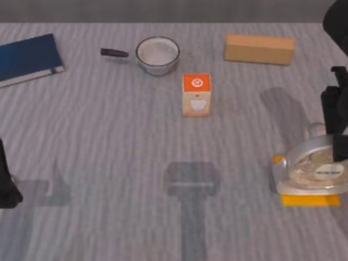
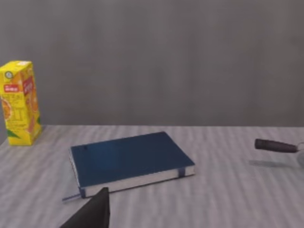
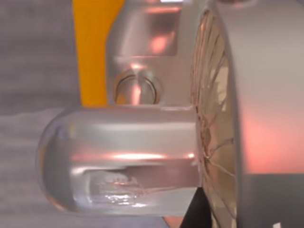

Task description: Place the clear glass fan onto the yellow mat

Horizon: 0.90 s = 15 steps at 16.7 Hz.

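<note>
The clear glass fan (image 1: 315,168), silvery-rimmed with tan blades, rests on the yellow mat (image 1: 310,200) at the table's right edge and covers most of it. My right gripper (image 1: 340,149) comes down from above onto the fan's far side and is shut on it. In the right wrist view the fan's glassy hub (image 3: 142,142) fills the picture, with one dark finger (image 3: 199,213) beside it and the mat (image 3: 95,52) behind. My left gripper (image 1: 8,190) is parked at the left edge, open, with one finger (image 2: 97,209) showing in its wrist view.
An orange carton (image 1: 196,95) stands mid-table. At the back are a small saucepan (image 1: 156,54) with a black handle, a tan block (image 1: 259,49) and a blue book (image 1: 27,58). The left wrist view also shows a yellow carton (image 2: 20,102).
</note>
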{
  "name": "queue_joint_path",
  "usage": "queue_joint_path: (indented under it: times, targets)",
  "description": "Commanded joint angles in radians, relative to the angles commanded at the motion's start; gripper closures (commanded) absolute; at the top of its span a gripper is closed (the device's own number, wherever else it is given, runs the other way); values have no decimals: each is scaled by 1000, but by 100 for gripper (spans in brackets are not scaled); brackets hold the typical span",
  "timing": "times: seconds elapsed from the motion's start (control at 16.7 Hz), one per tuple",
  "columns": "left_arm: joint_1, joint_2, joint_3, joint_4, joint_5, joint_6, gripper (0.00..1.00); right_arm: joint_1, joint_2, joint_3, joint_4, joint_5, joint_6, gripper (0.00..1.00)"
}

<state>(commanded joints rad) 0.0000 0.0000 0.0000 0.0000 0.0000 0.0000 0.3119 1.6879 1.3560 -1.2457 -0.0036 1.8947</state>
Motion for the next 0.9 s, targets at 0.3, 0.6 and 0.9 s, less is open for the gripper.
queue_joint_path:
  times: [0.3, 0.6, 0.9]
  targets:
    - [0, 0, 0, 0, 0, 0, 0, 0, 0, 0, 0, 0, 0, 70]
    - [0, 0, 0, 0, 0, 0, 0, 0, 0, 0, 0, 0, 0, 32]
    - [0, 0, 0, 0, 0, 0, 0, 0, 0, 0, 0, 0, 0, 0]
